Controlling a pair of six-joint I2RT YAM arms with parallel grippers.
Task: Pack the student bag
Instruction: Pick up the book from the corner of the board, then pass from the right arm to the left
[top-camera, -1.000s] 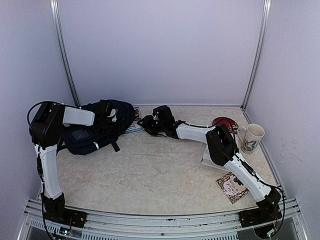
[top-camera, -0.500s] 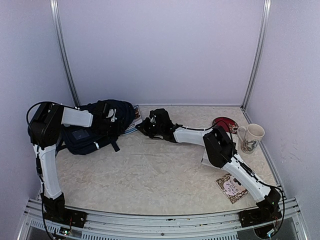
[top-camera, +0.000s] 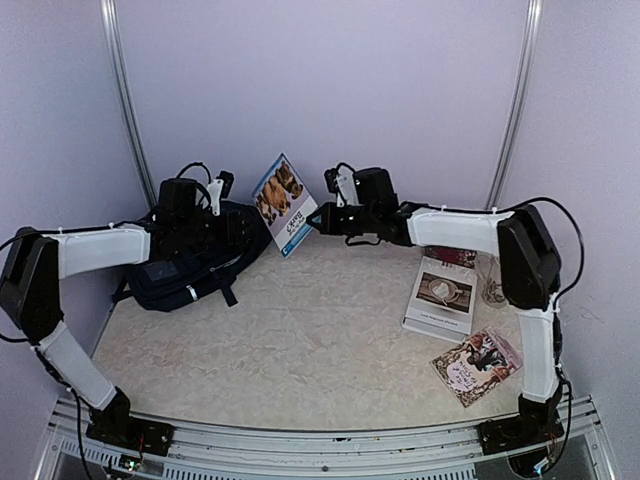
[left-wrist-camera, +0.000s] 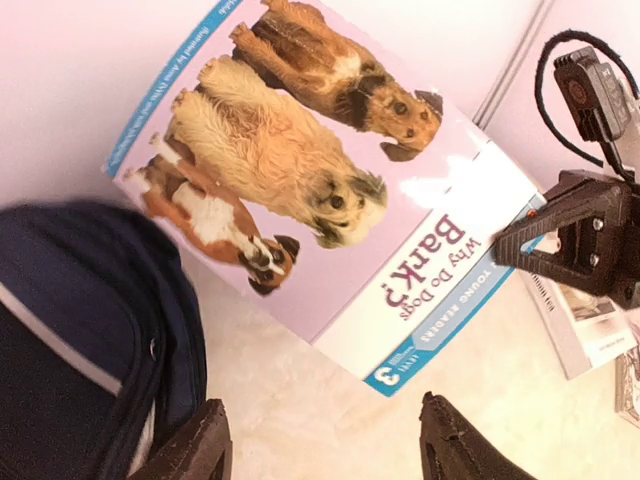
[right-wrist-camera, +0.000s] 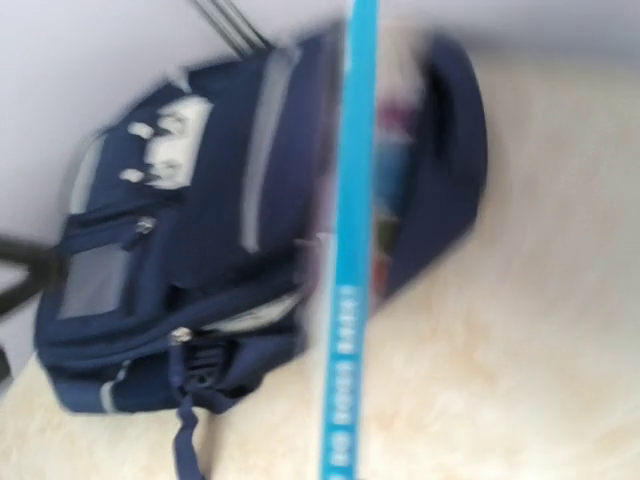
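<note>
Beside student bag, right gripper pinches dog book aloft; left gripper gapes empty; I'd lower it edge-first into the bag.

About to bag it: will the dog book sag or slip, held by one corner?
Likely stiff enough: the book hangs flat from the right gripper, with no visible droop. Its smooth cover may slip or swivel in a corner pinch. It looks thin, so probably light.
</note>
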